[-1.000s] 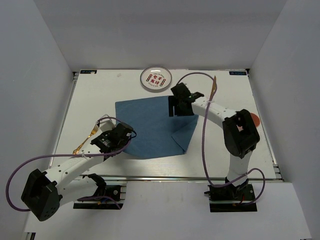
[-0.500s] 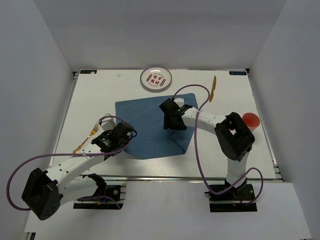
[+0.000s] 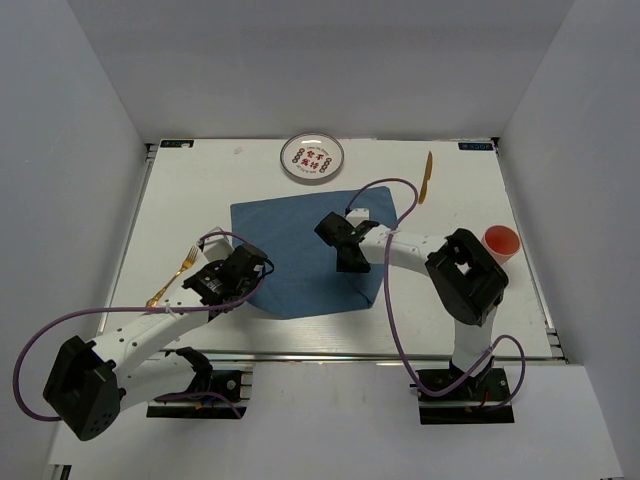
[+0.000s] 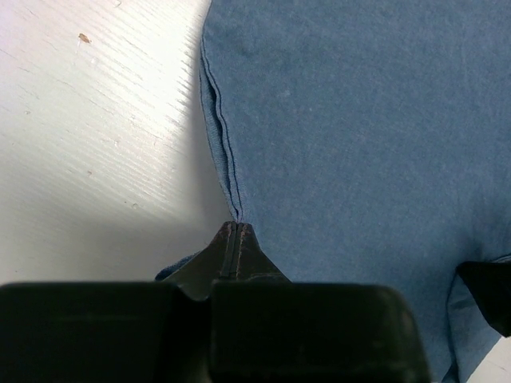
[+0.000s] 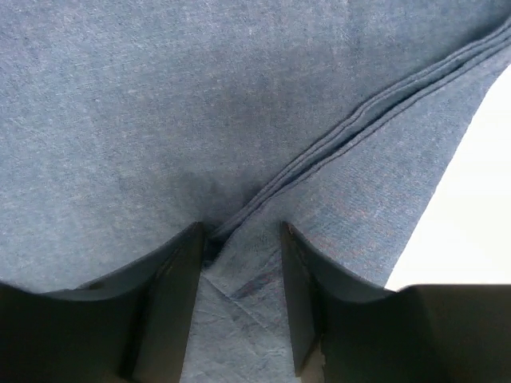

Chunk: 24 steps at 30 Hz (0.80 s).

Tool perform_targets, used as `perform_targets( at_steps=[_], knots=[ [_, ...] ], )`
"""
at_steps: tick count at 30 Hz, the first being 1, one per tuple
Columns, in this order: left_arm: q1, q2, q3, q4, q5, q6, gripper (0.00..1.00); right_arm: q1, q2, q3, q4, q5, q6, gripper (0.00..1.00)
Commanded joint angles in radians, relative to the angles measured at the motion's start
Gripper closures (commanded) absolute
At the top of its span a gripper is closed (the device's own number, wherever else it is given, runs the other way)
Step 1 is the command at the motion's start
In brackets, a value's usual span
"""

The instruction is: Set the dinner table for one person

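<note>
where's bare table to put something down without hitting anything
Bare dinner table: the far-left stretch between plate, fork and blue placemat; also the near-right corner below the red cup. Crowded: the middle, where left gripper and right gripper are on the placemat, and around the knife.

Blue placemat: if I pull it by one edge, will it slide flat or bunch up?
Probably floppy: the blue placemat has a corner folded over itself at the right hand. Likely to bunch rather than slide flat: its hem ripples where the left hand pinches it. Seems thin and light.
</note>
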Motion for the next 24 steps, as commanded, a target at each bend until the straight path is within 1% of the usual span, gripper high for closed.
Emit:
perform_targets(
  at_steps=[1,3,4,7,8,12,14,16,19,20,22,23,24],
  knots=[
    [0.004,-0.019,-0.007,0.021,0.002,0.010,1.00,0.008,-0.057,-0.026,-0.029,0.054,0.034,0.60],
    [0.004,-0.021,-0.007,0.024,0.006,0.010,1.00,0.007,-0.071,-0.037,-0.034,0.066,0.038,0.76],
    [0.004,-0.021,-0.007,0.024,0.008,0.010,1.00,0.010,-0.076,-0.038,-0.041,0.074,0.046,0.89],
    [0.004,-0.019,-0.004,0.022,0.008,0.012,1.00,0.013,-0.106,-0.048,-0.063,0.103,0.061,0.93],
    [0.004,-0.018,-0.004,0.021,0.006,0.013,1.00,0.013,-0.115,-0.052,-0.068,0.111,0.066,0.99],
    [0.004,-0.018,-0.004,0.021,0.003,0.007,1.00,-0.007,-0.201,-0.141,-0.054,0.124,0.068,1.00],
    [0.004,-0.015,-0.003,0.019,0.003,0.004,1.00,-0.031,-0.249,-0.175,-0.086,0.160,0.100,1.00],
    [0.004,-0.015,-0.001,0.016,0.000,0.001,1.00,-0.059,-0.293,-0.250,-0.101,0.186,0.117,1.00],
    [0.004,-0.015,0.008,0.001,-0.014,0.001,1.00,-0.083,-0.420,-0.386,-0.103,0.195,0.144,1.00],
    [0.004,-0.016,0.010,0.001,-0.017,0.002,1.00,-0.094,-0.498,-0.423,-0.103,0.192,0.147,1.00],
    [0.004,-0.010,0.019,-0.002,-0.034,0.004,1.00,-0.103,-0.585,-0.515,-0.104,0.184,0.160,1.00],
    [0.004,-0.005,0.022,-0.001,-0.038,0.005,1.00,-0.110,-0.667,-0.537,-0.113,0.181,0.163,1.00],
    [0.004,-0.001,0.025,0.002,-0.041,0.008,1.00,-0.113,-0.713,-0.554,-0.114,0.175,0.155,1.00]
  ],
)
